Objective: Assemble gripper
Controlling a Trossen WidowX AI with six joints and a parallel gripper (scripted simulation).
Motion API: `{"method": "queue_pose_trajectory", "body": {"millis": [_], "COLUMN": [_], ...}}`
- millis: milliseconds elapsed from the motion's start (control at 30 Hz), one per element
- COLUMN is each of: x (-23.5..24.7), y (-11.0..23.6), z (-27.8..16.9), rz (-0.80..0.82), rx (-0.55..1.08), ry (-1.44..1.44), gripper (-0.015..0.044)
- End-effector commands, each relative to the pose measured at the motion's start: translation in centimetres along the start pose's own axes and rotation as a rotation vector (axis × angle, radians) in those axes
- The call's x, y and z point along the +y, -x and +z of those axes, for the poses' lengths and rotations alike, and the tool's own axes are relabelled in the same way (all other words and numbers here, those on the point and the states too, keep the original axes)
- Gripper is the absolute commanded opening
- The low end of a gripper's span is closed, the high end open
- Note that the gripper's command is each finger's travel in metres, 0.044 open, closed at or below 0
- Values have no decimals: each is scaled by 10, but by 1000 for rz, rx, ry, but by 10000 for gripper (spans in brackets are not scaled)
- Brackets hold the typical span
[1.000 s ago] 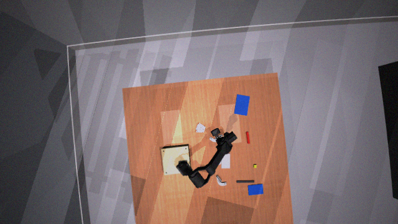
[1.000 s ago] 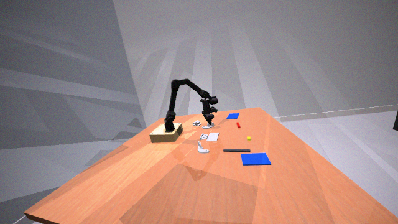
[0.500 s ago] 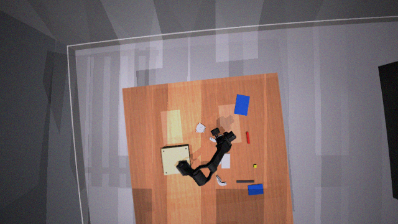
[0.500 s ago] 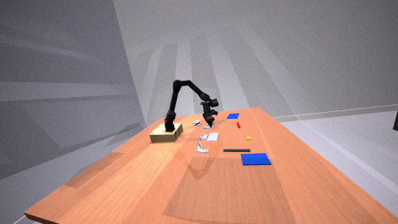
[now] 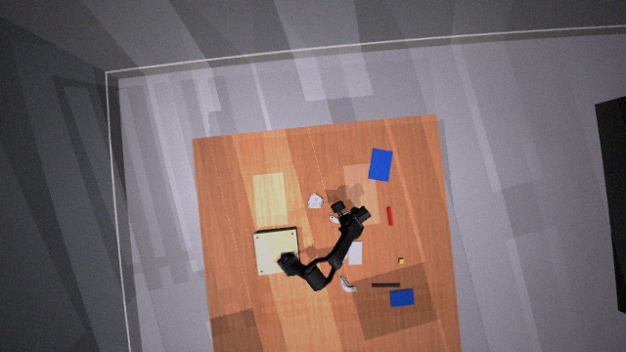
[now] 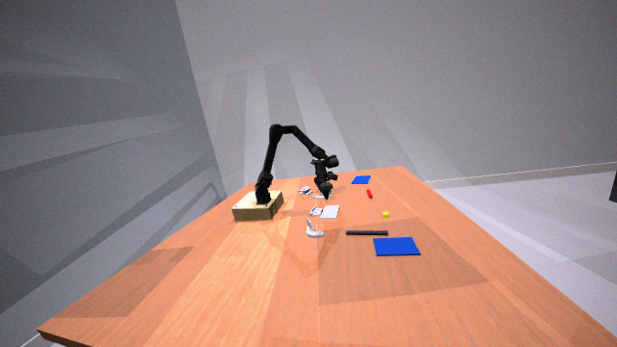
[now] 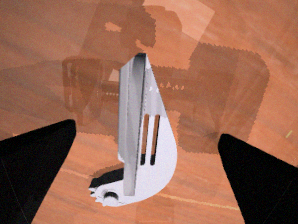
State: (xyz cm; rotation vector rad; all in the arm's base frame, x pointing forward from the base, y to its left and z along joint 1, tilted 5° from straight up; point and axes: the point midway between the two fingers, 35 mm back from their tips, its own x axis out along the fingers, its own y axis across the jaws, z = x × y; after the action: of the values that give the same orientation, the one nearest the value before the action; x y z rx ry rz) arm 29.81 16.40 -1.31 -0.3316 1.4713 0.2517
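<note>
You can read no text, labels, brands, numbers or signs in any of your three views.
</note>
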Motion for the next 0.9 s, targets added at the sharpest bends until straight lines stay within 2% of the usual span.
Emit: {"method": "queue_pose_trajectory", "body": {"millis": [0, 433, 800, 867], "x": [-1, -1, 0, 0], "y": [-1, -1, -1, -1], "z": [0, 0, 0, 0], "rz": [-4, -4, 0, 0], "rx": [-1, -1, 0, 0], "ry": [3, 3, 0, 0], "gripper": [440, 440, 151, 138]}}
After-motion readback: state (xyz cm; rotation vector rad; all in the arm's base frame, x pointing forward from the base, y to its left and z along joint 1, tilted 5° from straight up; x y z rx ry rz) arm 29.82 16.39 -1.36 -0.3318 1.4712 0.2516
